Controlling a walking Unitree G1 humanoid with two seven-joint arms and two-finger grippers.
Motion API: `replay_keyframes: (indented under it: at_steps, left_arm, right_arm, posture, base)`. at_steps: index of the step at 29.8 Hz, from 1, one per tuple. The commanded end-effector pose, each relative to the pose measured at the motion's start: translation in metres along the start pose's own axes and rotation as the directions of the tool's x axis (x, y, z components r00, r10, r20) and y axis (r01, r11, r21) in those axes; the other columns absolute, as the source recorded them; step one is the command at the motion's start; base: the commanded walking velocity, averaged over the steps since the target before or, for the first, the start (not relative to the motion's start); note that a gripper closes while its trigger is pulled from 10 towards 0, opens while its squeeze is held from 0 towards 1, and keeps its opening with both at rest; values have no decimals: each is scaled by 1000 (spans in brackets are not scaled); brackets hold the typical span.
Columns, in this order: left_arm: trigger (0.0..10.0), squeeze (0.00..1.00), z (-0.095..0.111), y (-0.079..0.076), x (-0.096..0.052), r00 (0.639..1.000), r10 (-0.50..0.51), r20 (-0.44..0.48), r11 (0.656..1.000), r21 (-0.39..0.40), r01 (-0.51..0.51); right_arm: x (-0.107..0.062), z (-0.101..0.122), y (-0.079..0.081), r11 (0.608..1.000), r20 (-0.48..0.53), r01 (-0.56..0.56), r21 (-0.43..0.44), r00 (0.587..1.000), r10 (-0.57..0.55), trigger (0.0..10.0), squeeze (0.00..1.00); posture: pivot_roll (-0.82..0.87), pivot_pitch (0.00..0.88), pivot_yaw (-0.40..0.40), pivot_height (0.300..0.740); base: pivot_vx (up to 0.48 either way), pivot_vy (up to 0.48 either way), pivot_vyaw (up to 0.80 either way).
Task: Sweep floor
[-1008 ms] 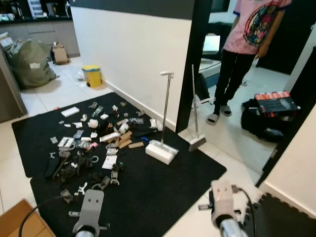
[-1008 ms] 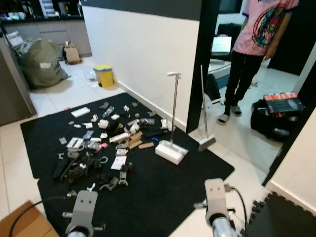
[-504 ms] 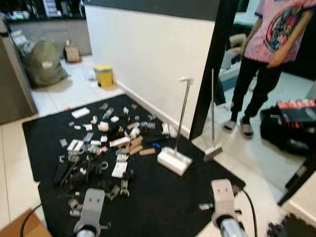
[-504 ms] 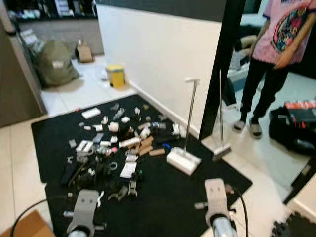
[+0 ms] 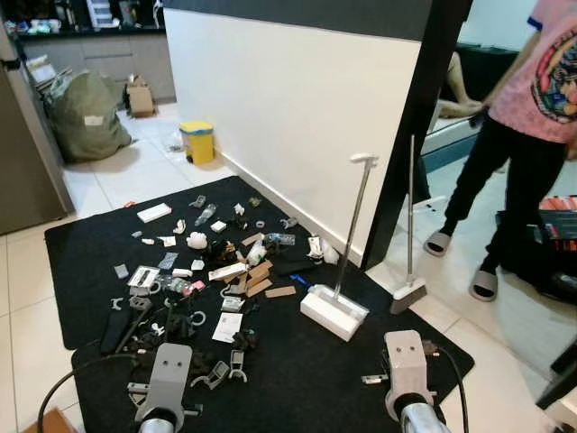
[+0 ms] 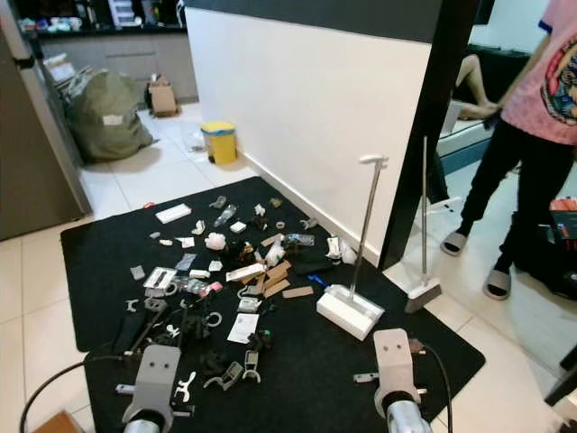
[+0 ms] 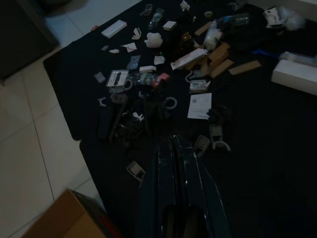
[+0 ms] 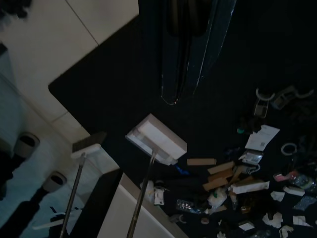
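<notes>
1. The left end effector and right end effector were held clenched, empty, above the black mat.
2. The broom was leaned against the dark door frame, beside the white dustpan.
3. Litter was scattered over the mat.

A yellow bin and stuffed green sack stand beyond, away from a person.
</notes>
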State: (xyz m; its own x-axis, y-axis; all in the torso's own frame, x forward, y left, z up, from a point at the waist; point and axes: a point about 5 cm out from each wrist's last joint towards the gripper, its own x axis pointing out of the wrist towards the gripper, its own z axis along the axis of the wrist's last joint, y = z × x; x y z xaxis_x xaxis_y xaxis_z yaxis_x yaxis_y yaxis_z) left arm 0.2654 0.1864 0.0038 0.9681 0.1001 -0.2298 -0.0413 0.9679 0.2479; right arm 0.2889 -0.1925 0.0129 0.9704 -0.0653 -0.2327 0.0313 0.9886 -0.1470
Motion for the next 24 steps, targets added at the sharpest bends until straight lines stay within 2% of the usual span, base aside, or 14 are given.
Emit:
replay_keyframes:
  at_steps: [1,16,24]
  left_arm:
    - [10000,0,-5,0,-2,1000,-1,-25,1000,5,2]
    - [10000,0,-4,0,-1,1000,-5,-26,1000,7,5]
    - [10000,0,-4,0,-1,1000,-10,-26,1000,7,11]
  right_arm:
    - [-2,-3,-5,1000,-15,16,-2,1000,-16,10000,0]
    - [-1,-3,-5,1000,-20,18,9,1000,-18,10000,0]
    - [-1,-4,-7,999,-33,25,26,999,-24,10000,0]
  posture:
    - [6,77,5,740]
    - [6,74,6,740]
    - [5,70,6,740]
  base:
    - [330,0,0]
    - [319,0,0]
    - [312,0,-700]
